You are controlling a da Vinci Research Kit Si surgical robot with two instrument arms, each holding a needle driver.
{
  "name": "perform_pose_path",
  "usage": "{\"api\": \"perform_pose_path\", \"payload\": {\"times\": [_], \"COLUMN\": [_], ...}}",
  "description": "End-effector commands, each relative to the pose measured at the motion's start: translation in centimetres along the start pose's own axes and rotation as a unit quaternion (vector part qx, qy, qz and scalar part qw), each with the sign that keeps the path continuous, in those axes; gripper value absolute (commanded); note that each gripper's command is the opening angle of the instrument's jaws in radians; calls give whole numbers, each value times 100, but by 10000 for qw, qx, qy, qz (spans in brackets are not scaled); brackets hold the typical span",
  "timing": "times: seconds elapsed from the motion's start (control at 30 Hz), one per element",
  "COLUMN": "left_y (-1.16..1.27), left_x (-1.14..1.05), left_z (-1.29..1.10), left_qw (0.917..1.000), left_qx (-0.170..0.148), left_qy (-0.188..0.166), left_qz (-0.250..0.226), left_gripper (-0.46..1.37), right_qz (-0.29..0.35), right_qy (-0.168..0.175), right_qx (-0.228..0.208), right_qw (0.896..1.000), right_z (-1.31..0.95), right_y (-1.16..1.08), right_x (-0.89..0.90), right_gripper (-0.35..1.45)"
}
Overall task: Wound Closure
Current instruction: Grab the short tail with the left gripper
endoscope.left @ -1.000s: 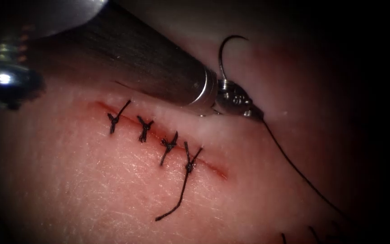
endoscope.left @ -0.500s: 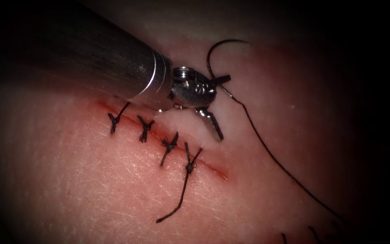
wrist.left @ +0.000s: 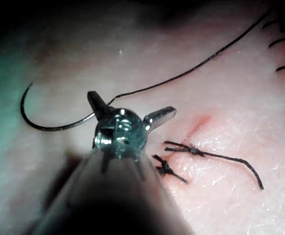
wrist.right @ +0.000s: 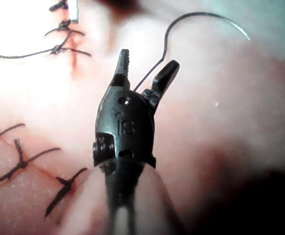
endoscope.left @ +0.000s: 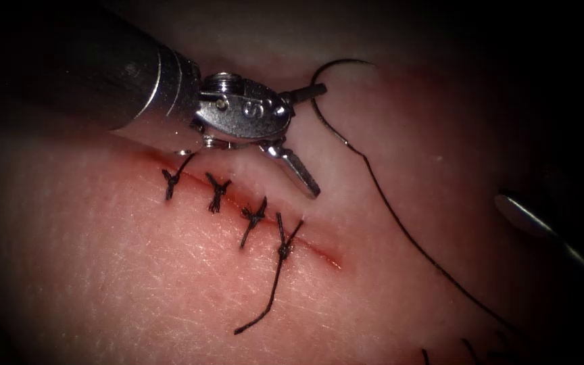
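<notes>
Four knots (endoscope.left: 251, 215) tied, cut's (endoscope.left: 322, 251) right end unclosed — needle (endoscope.left: 329, 94) lies free on tissue (endoscope.left: 170, 284); both tools (endoscope.left: 300, 142) (wrist.right: 144, 78) gaping, nothing held.

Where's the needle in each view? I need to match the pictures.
Endoscope view: the needle lies loose on the tissue, right of the cut, beside the open, empty left hand.
Left wrist view: the needle curves away beside the left hand.
Right wrist view: the needle arcs beyond the open, empty right hand.
Shared landmark: the long-tailed stitch.
</notes>
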Motion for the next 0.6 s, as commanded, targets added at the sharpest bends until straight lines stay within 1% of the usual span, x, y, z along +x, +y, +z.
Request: {"api": "perform_pose_path", "payload": {"times": [0.03,0.1,0.17,0.2,0.27,0.3,0.37,0.43,0.57,0.6], "left_y": [9,27,35,45,52,61,75,87,111,121], "left_x": [-1,-4,-6,-9,-10,-12,-15,-17,-23,-25], "left_z": [-3,-10,-15,-24,-30,-40,-52,-58,-58,-57], "left_qw": [10000,10000,10000,9999,10000,9999,9996,9984,9967,9958], "left_qx": [12,18,18,9,3,1,91,280,486,533], "left_qy": [-19,-38,-33,-46,-62,-92,-177,-288,-391,-474], "left_qz": [20,67,76,117,61,-50,-221,-401,-513,-568], "left_gripper": [101,97,94,85,86,90,88,77,80,80], "right_qz": [-66,-139,-165,-188,-186,-184,-214,-215,-215,-215], "right_qy": [-6,-5,-4,1,6,6,3,4,-36,-48], "right_qx": [172,376,442,557,631,621,584,580,580,578], "right_qw": [9998,9992,9989,9983,9978,9979,9981,9981,9981,9981], "right_z": [5,13,15,18,19,20,20,20,20,21], "right_y": [-5,-13,-15,-18,-19,-21,-20,-20,-21,-23], "right_x": [1,3,4,5,5,5,5,4,4,3], "right_gripper": [128,126,124,123,123,123,123,122,122,122]}}
